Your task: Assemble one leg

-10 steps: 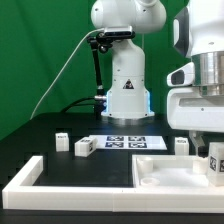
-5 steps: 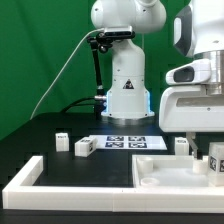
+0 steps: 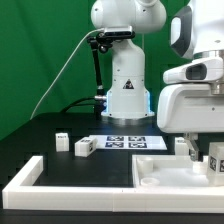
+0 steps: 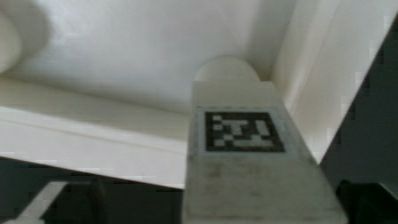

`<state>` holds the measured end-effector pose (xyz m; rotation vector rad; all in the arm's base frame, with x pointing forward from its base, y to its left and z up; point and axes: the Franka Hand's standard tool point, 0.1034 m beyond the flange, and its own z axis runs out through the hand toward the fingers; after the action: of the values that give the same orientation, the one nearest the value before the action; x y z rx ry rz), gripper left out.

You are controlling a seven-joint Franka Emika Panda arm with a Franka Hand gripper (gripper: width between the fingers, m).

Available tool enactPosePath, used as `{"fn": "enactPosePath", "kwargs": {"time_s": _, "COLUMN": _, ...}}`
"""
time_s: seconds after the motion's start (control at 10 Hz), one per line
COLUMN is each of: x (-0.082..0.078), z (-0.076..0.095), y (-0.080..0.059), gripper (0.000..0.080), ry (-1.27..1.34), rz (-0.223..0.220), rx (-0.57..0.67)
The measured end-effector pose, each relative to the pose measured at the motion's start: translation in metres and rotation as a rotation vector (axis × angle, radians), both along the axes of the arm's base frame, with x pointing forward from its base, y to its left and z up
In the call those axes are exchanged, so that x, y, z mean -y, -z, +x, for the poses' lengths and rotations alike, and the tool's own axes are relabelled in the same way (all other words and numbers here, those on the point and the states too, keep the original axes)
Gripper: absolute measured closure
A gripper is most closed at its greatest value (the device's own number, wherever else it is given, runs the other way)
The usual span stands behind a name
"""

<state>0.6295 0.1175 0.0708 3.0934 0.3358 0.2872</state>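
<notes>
My gripper (image 3: 204, 150) hangs over the right part of the white tray-like panel (image 3: 160, 172) in the exterior view. It is open by a white leg (image 3: 213, 159) with a black-and-white tag. In the wrist view this leg (image 4: 244, 140) runs up from between my dark fingers (image 4: 384, 200) over the panel's inner corner (image 4: 143, 60). Three other legs are on the black table: one far left (image 3: 60, 140), one beside it (image 3: 83, 147), and one behind the panel (image 3: 181, 145).
The long white L-shaped border bar (image 3: 28, 174) runs along the left and front of the table. The marker board (image 3: 125, 142) lies in front of the robot's base (image 3: 125, 95). A green backdrop stands behind.
The arm's hand has shifted slightly toward the exterior view's left. The gripper stays open over the panel's right side.
</notes>
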Motion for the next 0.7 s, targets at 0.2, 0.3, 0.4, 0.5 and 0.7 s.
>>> {"fn": "enactPosePath", "kwargs": {"time_s": 0.2, "x": 0.0002, "z": 0.0, "y": 0.0, "gripper": 0.0415, "ry": 0.003, "rz": 0.001, "rx": 0.0}}
{"fn": "enactPosePath", "kwargs": {"time_s": 0.3, "x": -0.0001, "z": -0.0002, "y": 0.0002, "gripper": 0.0508, "ry": 0.039, "rz": 0.008, "rx": -0.001}}
{"fn": "enactPosePath", "kwargs": {"time_s": 0.4, "x": 0.0, "z": -0.0002, "y": 0.0003, "gripper": 0.0508, "ry": 0.039, "rz": 0.008, "rx": -0.001}}
{"fn": "enactPosePath", "kwargs": {"time_s": 0.5, "x": 0.0001, "z": -0.0003, "y": 0.0006, "gripper": 0.0508, "ry": 0.061, "rz": 0.014, "rx": -0.002}}
{"fn": "enactPosePath", "kwargs": {"time_s": 0.7, "x": 0.0006, "z": -0.0014, "y": 0.0024, "gripper": 0.0508, "ry": 0.344, "rz": 0.084, "rx": -0.009}}
